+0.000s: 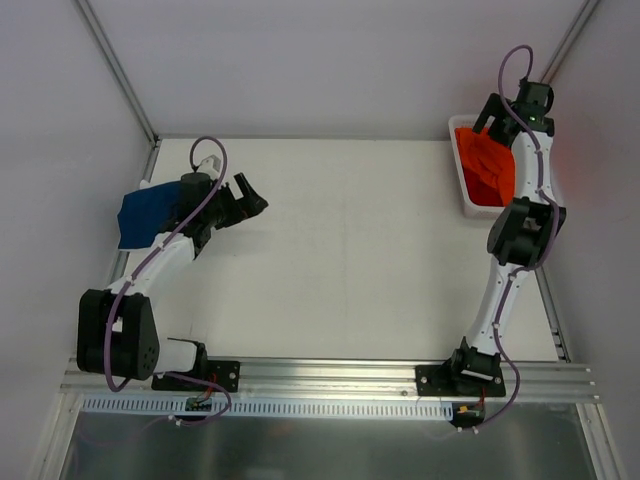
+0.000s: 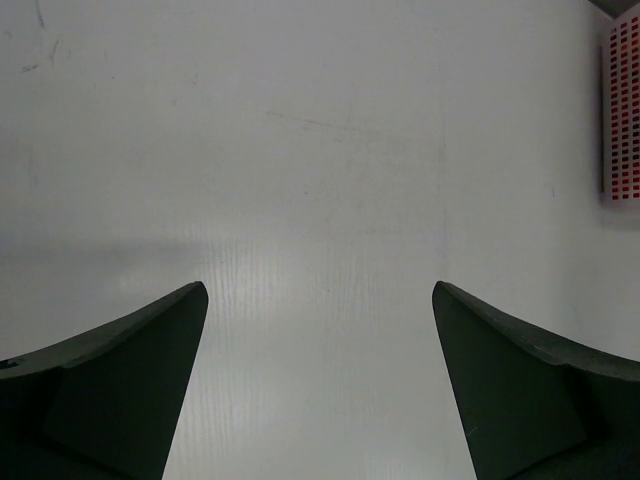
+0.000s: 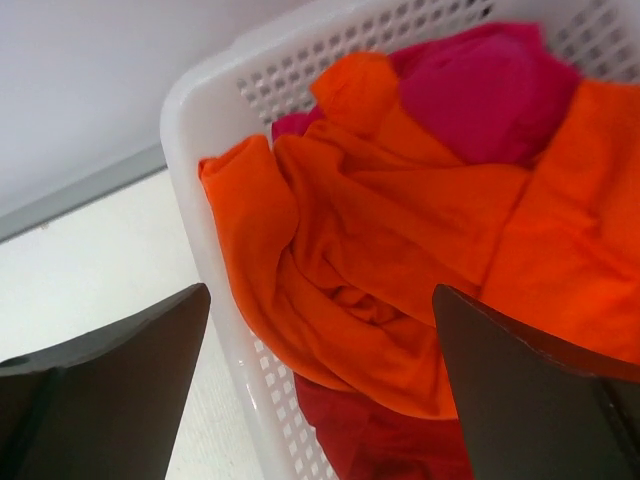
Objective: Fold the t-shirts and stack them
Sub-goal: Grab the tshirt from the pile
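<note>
Two grippers, three visible t-shirts and one basket are listed.

1 – left gripper [image 1: 250, 197]: seen left of centre in the overhead view, held over the bare white table [image 1: 350, 250]. Its fingers [image 2: 120, 380] are spread wide in the wrist view, with nothing but tabletop between them.

2 – navy blue t-shirt [image 1: 140, 215]: laid on the table at the left edge of the overhead view, partly covered by the left arm. It is placed behind the left gripper, on the side away from the fingertips, and is not touched by them.

3 – right gripper [image 1: 488, 118]: positioned at the upper right of the overhead view, above the far end of the white lattice basket [image 1: 463, 195]. Its fingers [image 3: 530, 400] are likewise parted, and no cloth is pinched.

4 – orange t-shirt [image 3: 400, 250]: crumpled in the basket, with one fold draped against the rim at the left of the wrist view. It is framed between the two parted fingers, just beyond their tips. Whether it is touched cannot be told.

5 – magenta-pink t-shirt [image 3: 490, 90]: bunched at the upper right of the wrist view, partly under the orange one.

6 – deeper red cloth [image 3: 370, 445]: glimpsed beneath the orange folds at the bottom of the wrist view. Which garment it belongs to cannot be told.
</note>
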`<control>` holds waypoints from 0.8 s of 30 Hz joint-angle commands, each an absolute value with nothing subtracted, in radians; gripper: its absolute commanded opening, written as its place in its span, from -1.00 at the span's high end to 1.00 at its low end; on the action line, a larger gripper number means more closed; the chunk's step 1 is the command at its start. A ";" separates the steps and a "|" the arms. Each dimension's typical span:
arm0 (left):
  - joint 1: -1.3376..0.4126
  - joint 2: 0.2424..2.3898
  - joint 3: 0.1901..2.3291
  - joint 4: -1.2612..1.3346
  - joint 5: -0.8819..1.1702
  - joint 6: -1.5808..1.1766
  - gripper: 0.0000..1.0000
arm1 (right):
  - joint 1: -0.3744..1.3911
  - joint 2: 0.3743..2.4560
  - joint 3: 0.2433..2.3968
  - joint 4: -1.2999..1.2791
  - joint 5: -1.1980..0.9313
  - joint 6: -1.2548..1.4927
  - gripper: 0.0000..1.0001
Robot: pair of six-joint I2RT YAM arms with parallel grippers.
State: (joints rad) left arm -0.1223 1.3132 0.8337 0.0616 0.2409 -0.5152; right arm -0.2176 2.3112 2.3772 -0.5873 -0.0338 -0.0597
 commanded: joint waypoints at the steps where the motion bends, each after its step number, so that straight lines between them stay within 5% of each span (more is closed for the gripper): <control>1: -0.110 1.341 0.874 0.124 0.285 -0.523 -0.94 | -0.212 2.359 2.341 -0.539 -0.130 -0.034 -0.99; 12: -0.110 1.342 0.859 0.118 0.267 -0.506 -0.93 | -0.212 2.368 2.270 -0.497 -0.182 -0.022 -0.89; 15: -0.110 1.354 0.859 0.118 0.275 -0.505 -0.92 | -0.209 2.372 2.261 -0.479 -0.201 -0.011 -0.52; 18: -0.110 1.365 0.857 0.117 0.275 -0.505 -0.89 | -0.204 2.370 2.258 -0.466 -0.195 -0.021 0.27; 19: -0.110 1.368 0.854 0.120 0.275 -0.506 -0.89 | -0.201 2.365 2.255 -0.468 -0.186 -0.029 0.75; 24: -0.110 1.373 0.847 0.127 0.281 -0.506 -0.85 | -0.178 2.294 2.209 -0.463 -0.155 -0.072 0.99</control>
